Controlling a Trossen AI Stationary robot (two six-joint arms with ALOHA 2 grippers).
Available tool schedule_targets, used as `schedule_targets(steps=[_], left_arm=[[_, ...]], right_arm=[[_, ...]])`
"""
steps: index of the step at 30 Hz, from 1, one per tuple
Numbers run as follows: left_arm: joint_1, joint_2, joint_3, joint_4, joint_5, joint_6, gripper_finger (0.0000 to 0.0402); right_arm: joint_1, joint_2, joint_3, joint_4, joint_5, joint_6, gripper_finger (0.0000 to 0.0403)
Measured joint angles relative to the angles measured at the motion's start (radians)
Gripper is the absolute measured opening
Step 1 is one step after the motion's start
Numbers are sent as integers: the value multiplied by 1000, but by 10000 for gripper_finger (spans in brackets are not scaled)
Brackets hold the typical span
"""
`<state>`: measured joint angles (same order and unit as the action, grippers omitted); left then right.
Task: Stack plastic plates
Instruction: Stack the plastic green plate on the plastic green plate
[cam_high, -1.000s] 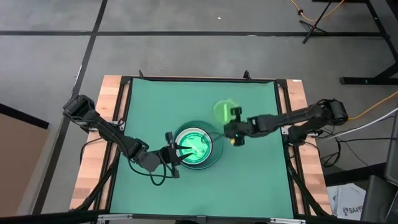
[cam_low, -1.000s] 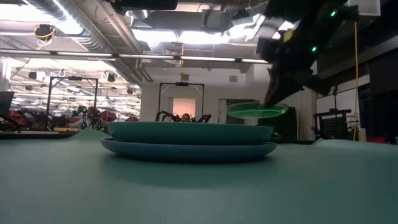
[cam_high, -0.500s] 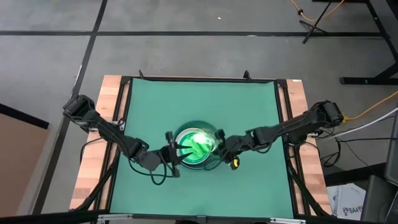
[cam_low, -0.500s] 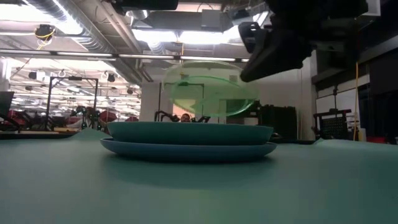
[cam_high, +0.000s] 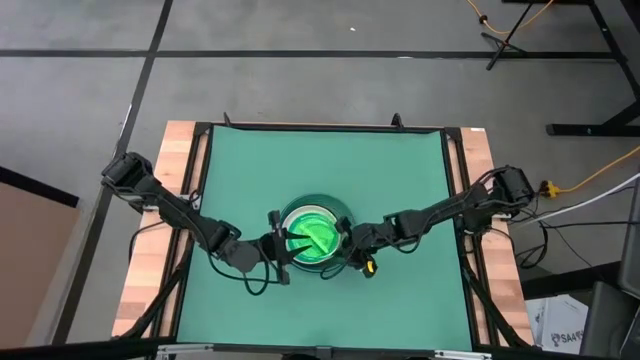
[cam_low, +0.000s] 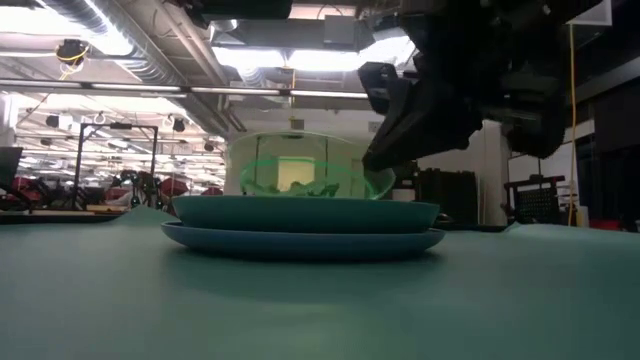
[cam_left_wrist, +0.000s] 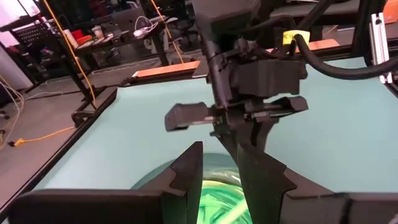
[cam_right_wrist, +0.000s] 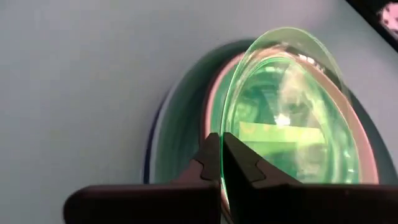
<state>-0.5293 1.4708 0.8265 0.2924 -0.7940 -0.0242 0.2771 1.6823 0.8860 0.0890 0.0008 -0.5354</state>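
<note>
At mid-desk (cam_high: 400, 160), nearer its front edge, I see the left gripper (cam_high: 283, 246) resting at the plate stack's (cam_high: 312, 240) left rim, fingers slightly parted, gripping nothing. On the stack's right, the right gripper (cam_right_wrist: 222, 163) pinches the edge of a small translucent green plate (cam_right_wrist: 292, 118), tilted over the stacked plates.

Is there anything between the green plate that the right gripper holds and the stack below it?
Nothing visible. The right gripper pinches the translucent green plate by its rim, tilted over the stack. The left gripper sits at the stack's opposite edge, not underneath the plate.
</note>
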Motion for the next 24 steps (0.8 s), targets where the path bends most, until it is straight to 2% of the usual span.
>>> schedule_targets(steps=[6, 12, 18, 21, 24], left_arm=[[0, 0, 0, 0, 0, -1, 94], [0, 0, 0, 0, 0, -1, 94], [0, 0, 0, 0, 0, 0, 94], [0, 0, 0, 0, 1, 0, 94], [0, 0, 0, 0, 1, 0, 94]], right_arm=[[-3, 68, 0, 92, -10, -2, 1], [-3, 89, 0, 78, 76, 27, 1], [-3, 89, 0, 86, 86, 34, 2], [-3, 89, 1, 81, 86, 58, 23], [-3, 89, 1, 79, 105, 89, 63]])
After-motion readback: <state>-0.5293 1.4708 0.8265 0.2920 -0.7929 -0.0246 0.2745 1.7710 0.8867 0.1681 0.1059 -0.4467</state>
